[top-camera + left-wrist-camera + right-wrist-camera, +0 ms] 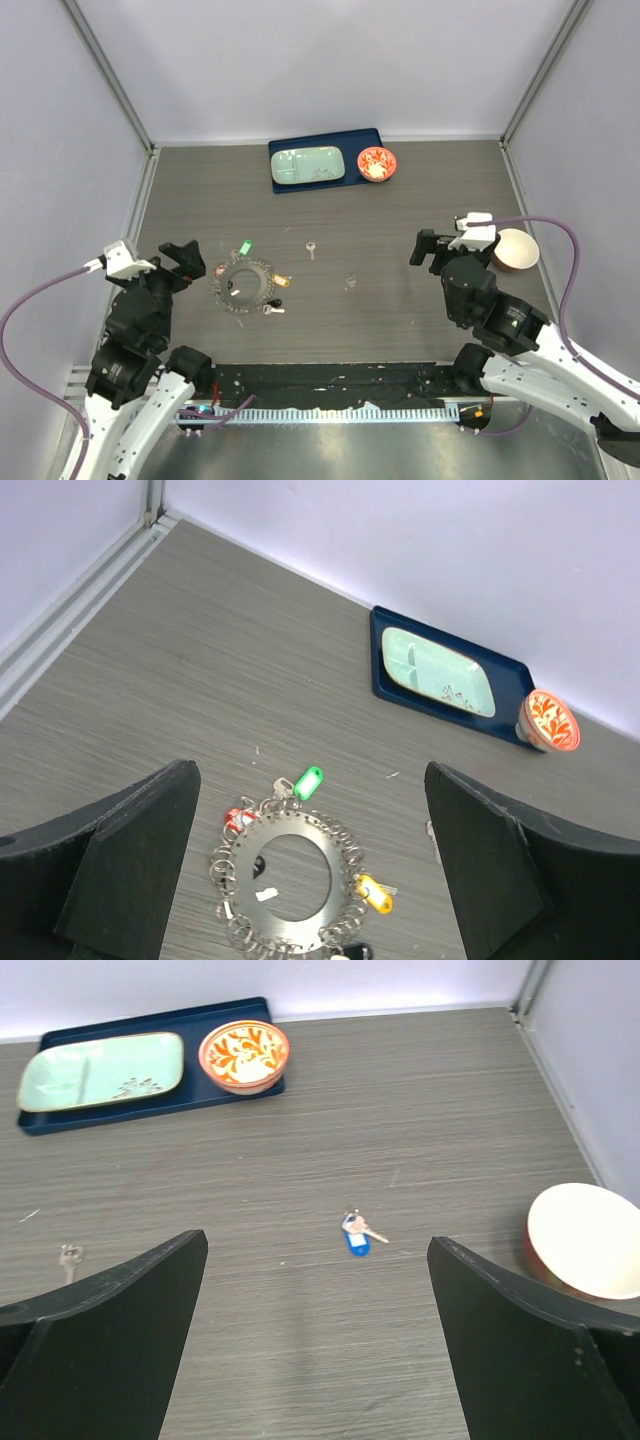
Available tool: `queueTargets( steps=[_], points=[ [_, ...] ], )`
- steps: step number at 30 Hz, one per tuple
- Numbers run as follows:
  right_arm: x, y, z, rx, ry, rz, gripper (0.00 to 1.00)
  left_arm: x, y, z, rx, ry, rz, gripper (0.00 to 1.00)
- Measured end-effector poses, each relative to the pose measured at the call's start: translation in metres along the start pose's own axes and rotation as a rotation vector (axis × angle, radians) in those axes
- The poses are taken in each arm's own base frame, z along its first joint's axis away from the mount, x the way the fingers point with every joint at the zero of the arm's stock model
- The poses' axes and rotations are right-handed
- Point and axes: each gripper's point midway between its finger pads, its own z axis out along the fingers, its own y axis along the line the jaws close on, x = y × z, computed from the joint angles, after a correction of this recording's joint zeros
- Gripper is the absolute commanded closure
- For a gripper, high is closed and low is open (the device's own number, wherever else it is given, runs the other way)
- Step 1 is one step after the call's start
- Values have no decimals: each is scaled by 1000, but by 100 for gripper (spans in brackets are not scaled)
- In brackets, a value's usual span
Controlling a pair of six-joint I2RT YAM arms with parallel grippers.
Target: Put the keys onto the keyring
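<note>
Left hand (308,780) gaping wide, holding nothing; wide thin metal keyring (325,852) fringed with small silver wire loops lying below, centred in its gap, yellow-headed key (372,892) at ring's edge. Right hand (315,1245) gaping, empty; small blue-headed key (355,1240) lying ahead on grey wood-grain table (450,1110).

You had a dark blue tray (330,137) at the far edge of the worktop (420,215), near the middle. A pale green plate (308,165) with rounded corners lay on it and filled its left part. A small bowl (377,164), orange-red with a white pattern inside, sat at the tray's right end, just beside the plate. A cream bowl (516,250) with a brown outside stood alone near the right edge.
</note>
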Motion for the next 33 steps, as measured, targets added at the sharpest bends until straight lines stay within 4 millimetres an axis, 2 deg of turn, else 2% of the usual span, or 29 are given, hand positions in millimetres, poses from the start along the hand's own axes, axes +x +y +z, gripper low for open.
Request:
queueTargets(
  steps=[4, 9, 12, 15, 20, 23, 26, 29, 33],
  points=[
    [-4, -7, 8, 72, 12, -30, 0, 3, 1, -6, 41, -6, 48, 0],
    [-5, -19, 34, 172, 63, -46, 0, 5, 4, -12, 74, -20, 82, 0],
    [1, -38, 50, 231, 105, -30, 0, 7, 6, -14, 81, -28, 96, 0],
    [-4, -60, 52, 283, 96, 26, 0, 6, 7, -15, 83, -36, 95, 0],
    [-34, -87, 27, 319, -18, 134, 0, 4, 9, -18, 90, -51, 87, 0],
    [-54, -99, 3, 315, -112, 198, 0, 3, 9, -19, 92, -55, 84, 0],
    [-66, -114, -22, 316, -200, 247, 0, 4, 9, -19, 91, -54, 85, 0],
    [-68, -127, -41, 322, -267, 281, 0, 4, 9, -19, 91, -53, 85, 0],
    [-52, -133, -47, 325, -286, 286, 0, 4, 9, -19, 91, -53, 82, 0]
  ],
)
